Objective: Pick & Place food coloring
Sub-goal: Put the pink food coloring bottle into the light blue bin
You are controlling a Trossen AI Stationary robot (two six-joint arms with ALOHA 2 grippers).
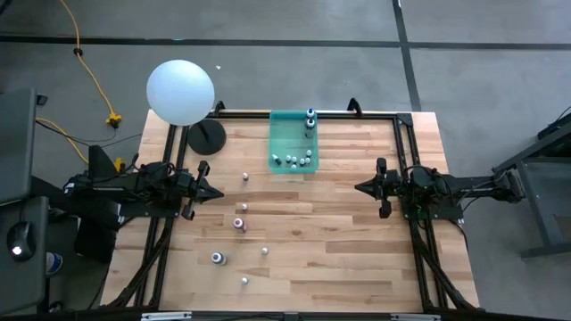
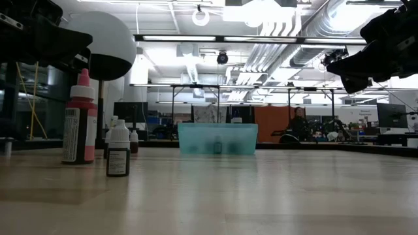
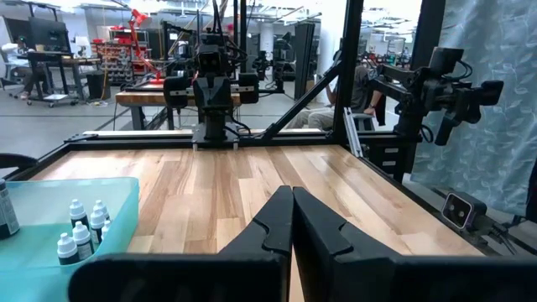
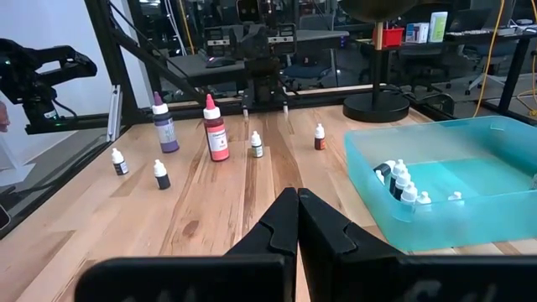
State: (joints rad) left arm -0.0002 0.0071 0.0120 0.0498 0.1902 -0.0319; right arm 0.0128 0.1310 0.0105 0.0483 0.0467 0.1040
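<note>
Several food coloring bottles (image 1: 297,160) sit in the teal bin (image 1: 278,134), six wait on the tabletop (image 1: 339,223), and both grippers, left (image 1: 217,193) and right (image 1: 360,187), hover with fingers pressed together, empty.

Counting now: six food coloring bottles (image 1: 243,207) loose on the bench (image 1: 357,259). That's four tiny white-capped ones plus two larger, one pink-red bottle (image 1: 239,224) and one purple-blue bottle (image 1: 217,259). One teal tray (image 1: 278,134), and inside it two taller bottles (image 1: 310,119) standing together, plus a huddle of small bottles (image 1: 292,161), probably five or six; they overlap too much to be sure. One white ball (image 1: 180,91), one black stand (image 1: 206,136). Two arms (image 1: 134,187).
</note>
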